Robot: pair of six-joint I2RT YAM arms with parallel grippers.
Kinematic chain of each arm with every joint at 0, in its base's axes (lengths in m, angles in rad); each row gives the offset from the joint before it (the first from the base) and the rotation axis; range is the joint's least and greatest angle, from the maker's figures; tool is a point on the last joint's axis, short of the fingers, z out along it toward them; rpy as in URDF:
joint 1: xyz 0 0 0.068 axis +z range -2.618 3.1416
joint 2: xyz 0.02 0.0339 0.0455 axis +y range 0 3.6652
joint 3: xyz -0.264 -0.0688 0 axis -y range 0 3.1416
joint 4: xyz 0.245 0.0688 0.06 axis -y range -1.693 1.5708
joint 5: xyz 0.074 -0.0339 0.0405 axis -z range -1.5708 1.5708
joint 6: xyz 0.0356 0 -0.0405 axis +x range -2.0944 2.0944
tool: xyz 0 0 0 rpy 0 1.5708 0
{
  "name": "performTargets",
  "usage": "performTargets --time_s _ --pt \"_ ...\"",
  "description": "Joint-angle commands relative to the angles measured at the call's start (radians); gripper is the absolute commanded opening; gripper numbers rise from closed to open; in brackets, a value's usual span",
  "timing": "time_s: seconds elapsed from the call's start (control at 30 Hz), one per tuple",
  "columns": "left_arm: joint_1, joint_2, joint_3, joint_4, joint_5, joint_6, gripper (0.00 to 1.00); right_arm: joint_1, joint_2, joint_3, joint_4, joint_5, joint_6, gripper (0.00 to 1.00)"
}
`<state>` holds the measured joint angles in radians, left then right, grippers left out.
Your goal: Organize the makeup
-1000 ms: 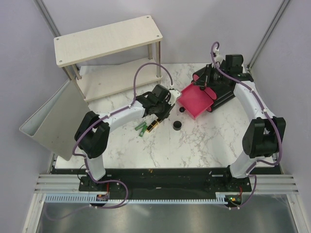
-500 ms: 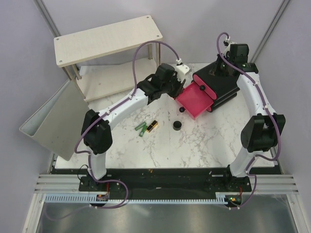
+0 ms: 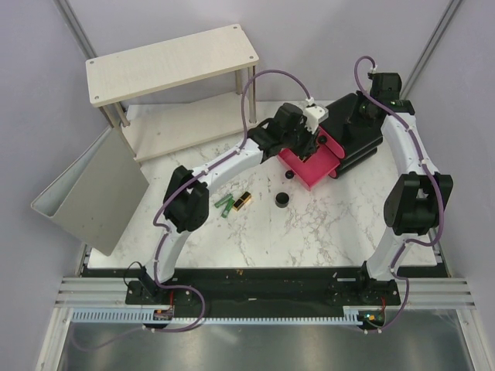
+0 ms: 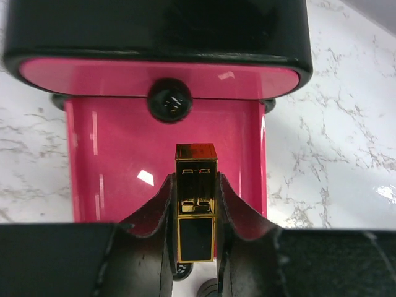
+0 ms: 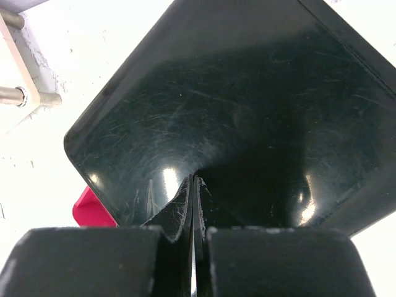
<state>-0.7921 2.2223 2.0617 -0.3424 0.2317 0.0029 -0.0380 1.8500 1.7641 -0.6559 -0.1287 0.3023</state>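
Open pink drawer (image 4: 117, 164) lies bare past left end effector (image 4: 195, 180); upper drawer front (image 4: 80, 73) overhangs behind.

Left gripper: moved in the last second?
Yes. The left gripper, holding the black-and-gold case, went from near the green tubes right and back to over the pink drawer.

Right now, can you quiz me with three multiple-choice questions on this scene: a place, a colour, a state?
1. Where is the gold-and-black case in the left end effector? A on the shelf; B over the open drawer; C under the table.
2. The drawer's colour? A blue; B white; C pink.
3. The right end effector is: A shut; B wide open; C holding a tube.
B: the wrist view shows the case above the drawer. C: the drawer is bright pink. A: it is closed tight over the black box.
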Motion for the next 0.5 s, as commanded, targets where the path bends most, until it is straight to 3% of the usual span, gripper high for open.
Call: performTargets --time_s 0.0,0.17,0.33,0.47 --pt "-0.015 0.034 0.052 0.02 0.049 -0.031 0.02 -0.003 0.021 0.029 -0.01 0.008 0.015 0.0" --pt "-0.021 0.082 0.066 0.037 0.078 -0.038 0.02 -0.005 0.025 0.028 -0.011 0.0 0.017 0.0" --pt "-0.021 0.109 0.057 0.063 0.129 -0.063 0.31 -0.01 0.025 0.02 -0.008 -0.005 0.017 0.0" --pt "-0.021 0.119 0.044 0.079 0.147 -0.078 0.42 -0.01 0.026 0.018 -0.008 -0.017 0.015 0.0"
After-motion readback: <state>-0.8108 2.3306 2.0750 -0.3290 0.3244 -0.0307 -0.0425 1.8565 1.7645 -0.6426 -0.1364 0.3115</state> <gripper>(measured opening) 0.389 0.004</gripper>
